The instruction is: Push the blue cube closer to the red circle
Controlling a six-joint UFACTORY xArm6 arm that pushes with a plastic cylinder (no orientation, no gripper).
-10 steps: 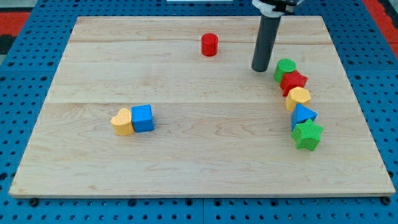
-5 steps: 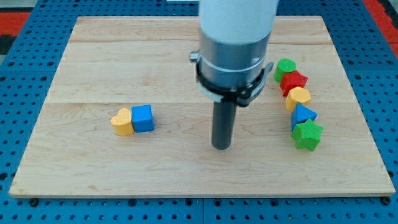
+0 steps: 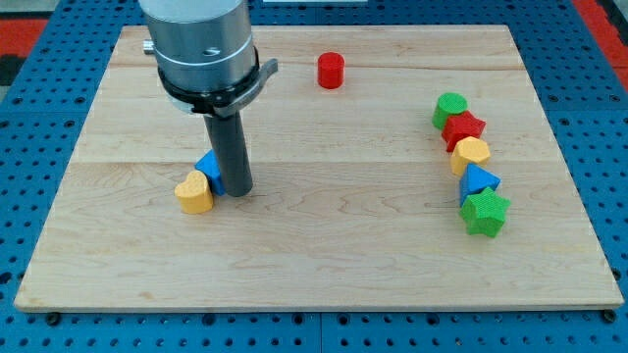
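Touching the blue cube (image 3: 209,169) on its right side, my tip (image 3: 237,189) hides part of it; no pincer exists, only the rod; the yellow heart (image 3: 193,192) touches the cube's left; the red circle (image 3: 331,71) lies far off, to the right.

Two blue blocks, two yellow, two red, two green, eight total

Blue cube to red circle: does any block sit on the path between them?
No block does. The blue cube touches the yellow heart, and my tip is at its right side. Bare wood runs to the red circle.
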